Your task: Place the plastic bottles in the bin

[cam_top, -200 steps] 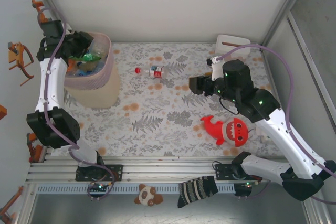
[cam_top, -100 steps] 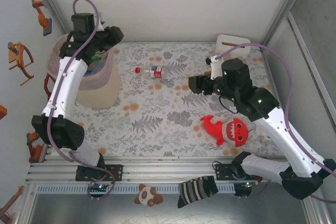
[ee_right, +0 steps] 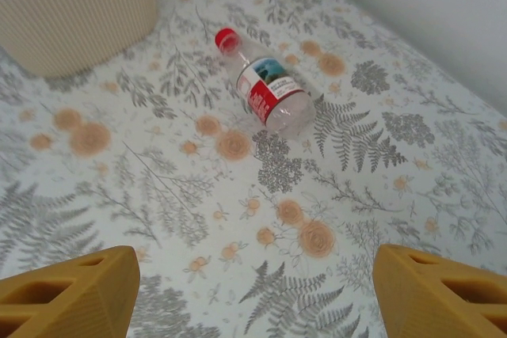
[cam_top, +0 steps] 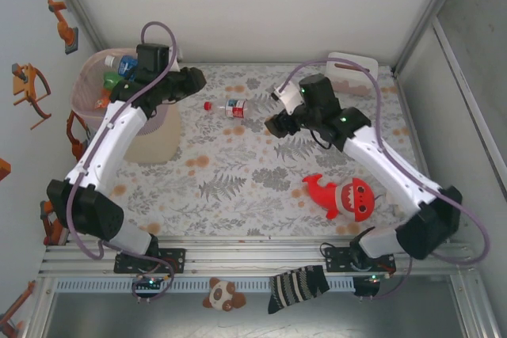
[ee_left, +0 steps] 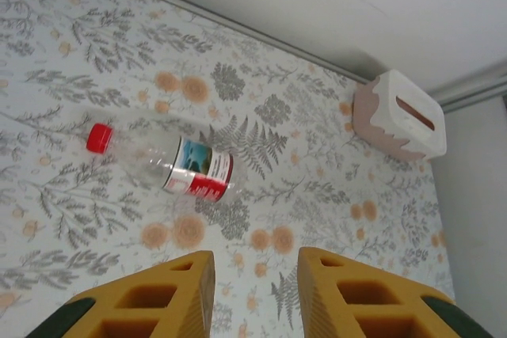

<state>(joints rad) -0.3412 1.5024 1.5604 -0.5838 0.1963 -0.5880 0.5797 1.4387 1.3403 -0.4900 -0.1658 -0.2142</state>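
One clear plastic bottle (cam_top: 235, 107) with a red cap and a red-and-blue label lies on its side on the flowered cloth, right of the bin (cam_top: 149, 140). The bin is a tall pink basket at the far left, with several bottles (cam_top: 115, 70) inside. My left gripper (cam_top: 196, 79) hovers just left of the lying bottle (ee_left: 170, 164). Its yellow jaws (ee_left: 255, 267) stand a little apart with nothing between them. My right gripper (cam_top: 273, 126) hangs to the right of the bottle (ee_right: 265, 89). It is wide open (ee_right: 253, 271) and empty. The bin's ribbed wall (ee_right: 71, 5) shows at the upper left.
A red shark plush (cam_top: 344, 195) lies at the near right. A small white slotted box (cam_top: 352, 65) stands in the far right corner (ee_left: 400, 116). A striped sock (cam_top: 297, 286) and a small plush (cam_top: 224, 294) lie by the near rail. Walls close in the table.
My left arm has swung out of the bin and rightwards over the cloth towards the lying bottle, its jaws parted slightly. My right gripper has moved left and farther, nearer the bottle.
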